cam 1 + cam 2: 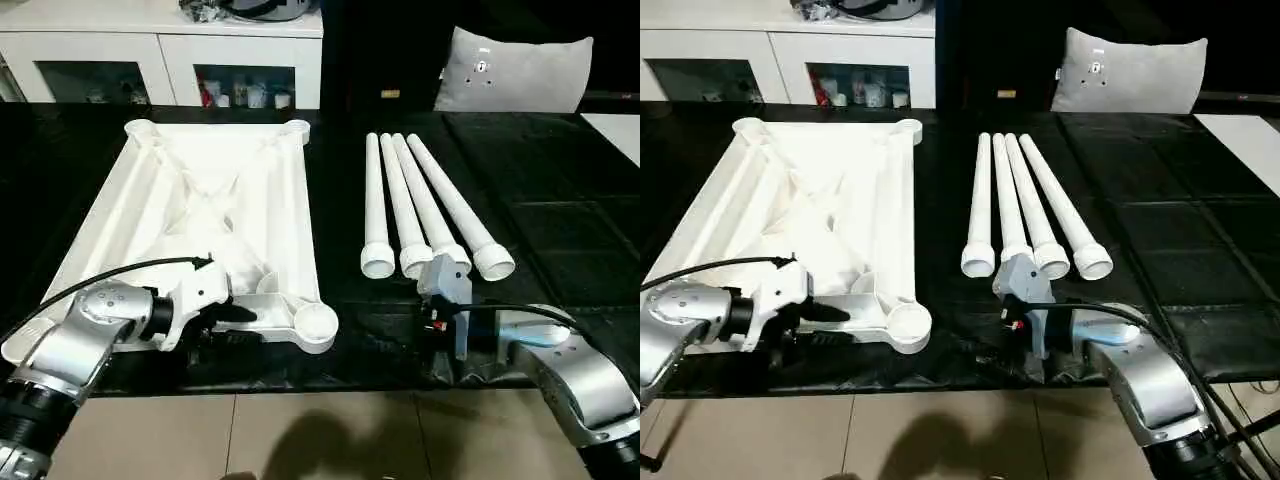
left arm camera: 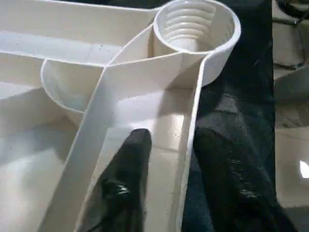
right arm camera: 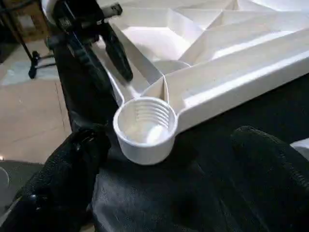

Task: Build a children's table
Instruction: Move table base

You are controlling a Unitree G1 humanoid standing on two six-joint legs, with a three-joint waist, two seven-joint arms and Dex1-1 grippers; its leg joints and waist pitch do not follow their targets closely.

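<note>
On the black work surface (image 1: 560, 230), the left gripper (image 2: 166, 145) is straddling the near rim of the upturned white ribbed plastic tabletop (image 1: 200, 200), while the right gripper (image 3: 164, 164) is hovering wide open, empty.

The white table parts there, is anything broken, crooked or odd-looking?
Nothing stands out. The tabletop lies upside down, ribs up, as assembly needs; four legs lie tidily side by side to its right. No damage shows.

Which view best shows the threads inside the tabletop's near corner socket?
The left wrist view: the corner socket faces the camera, its threads clear. The right wrist view shows them at a slant; the head views show just its round rim.
</note>
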